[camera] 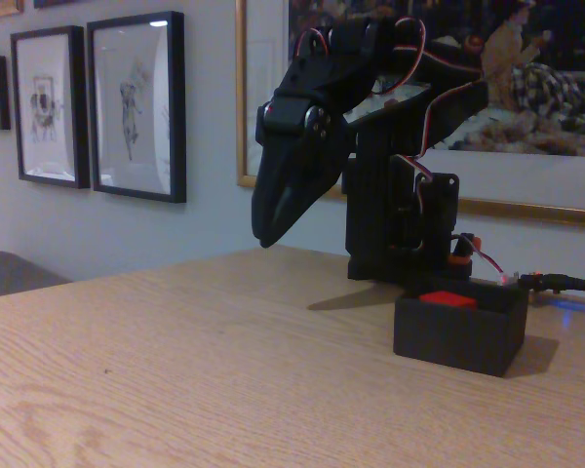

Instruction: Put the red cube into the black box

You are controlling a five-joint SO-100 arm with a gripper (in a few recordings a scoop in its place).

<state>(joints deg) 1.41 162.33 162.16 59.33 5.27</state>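
Note:
The black box (pixel 460 331) stands on the wooden table at the right of the fixed view, just in front of the arm's base. Inside it lies the red cube (pixel 447 299), its top face showing just above the box's front wall. My black gripper (pixel 269 234) hangs in the air to the left of the box, well above the tabletop, pointing down and left. Its fingers look pressed together with nothing between them.
The black robot base (pixel 395 219) with red and white wires stands behind the box. A cable and a small blue light (pixel 565 309) lie at the far right. The wooden table (pixel 175 370) stretches left and forward. Framed pictures hang on the wall behind.

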